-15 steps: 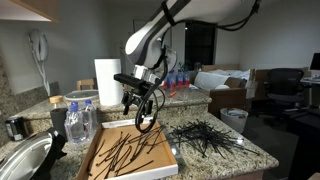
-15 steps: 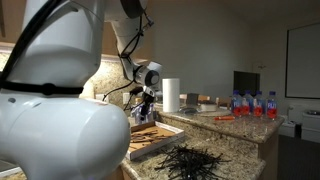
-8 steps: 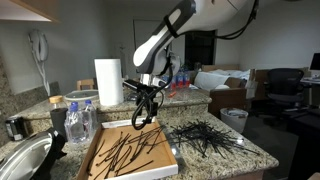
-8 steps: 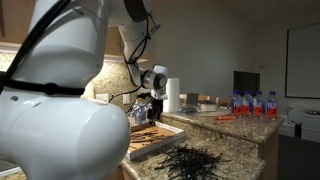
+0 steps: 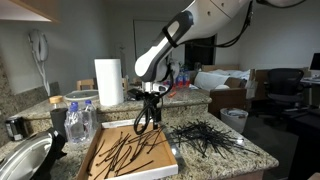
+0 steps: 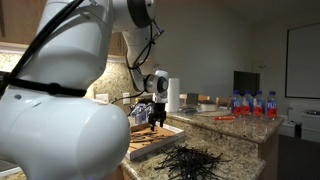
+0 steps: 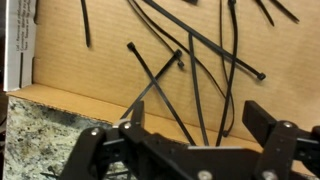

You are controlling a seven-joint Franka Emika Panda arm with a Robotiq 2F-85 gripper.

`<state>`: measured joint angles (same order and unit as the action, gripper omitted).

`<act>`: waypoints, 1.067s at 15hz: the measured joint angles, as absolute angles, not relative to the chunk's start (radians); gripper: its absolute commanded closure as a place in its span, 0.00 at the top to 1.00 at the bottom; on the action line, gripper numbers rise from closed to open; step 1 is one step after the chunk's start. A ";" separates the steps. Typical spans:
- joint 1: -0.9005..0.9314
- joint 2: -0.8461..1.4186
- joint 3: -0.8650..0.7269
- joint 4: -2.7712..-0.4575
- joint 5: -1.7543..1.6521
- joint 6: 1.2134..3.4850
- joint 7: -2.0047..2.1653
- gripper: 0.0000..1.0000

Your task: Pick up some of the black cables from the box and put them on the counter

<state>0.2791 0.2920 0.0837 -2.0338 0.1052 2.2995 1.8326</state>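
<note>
Cables (image 5: 145,118) hang from your gripper (image 5: 150,98) above the box (image 5: 150,166); a pile (image 5: 205,135) lies on the counter (image 5: 250,152). Fingers (image 7: 262,122) look apart in the wrist view: grip cannot be told.

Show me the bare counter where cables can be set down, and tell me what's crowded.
Bare speckled granite counter lies between the heap of loose black cables and the counter's end. The gap between that heap and the flat cardboard box is narrow. It is crowded on the box's other side, around the clear plastic jar and the white paper towel roll.
</note>
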 measured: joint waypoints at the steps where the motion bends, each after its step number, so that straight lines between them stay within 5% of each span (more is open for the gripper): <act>1: 0.280 0.301 0.079 -2.034 0.067 2.314 1.835 1.00; 7: 0.296 0.338 0.051 -2.034 -0.121 2.425 1.894 1.00; 16: 0.270 0.354 0.102 -2.035 0.077 2.435 1.771 1.00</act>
<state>0.2705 0.3543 0.1019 -2.0348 0.0772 2.4348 1.7705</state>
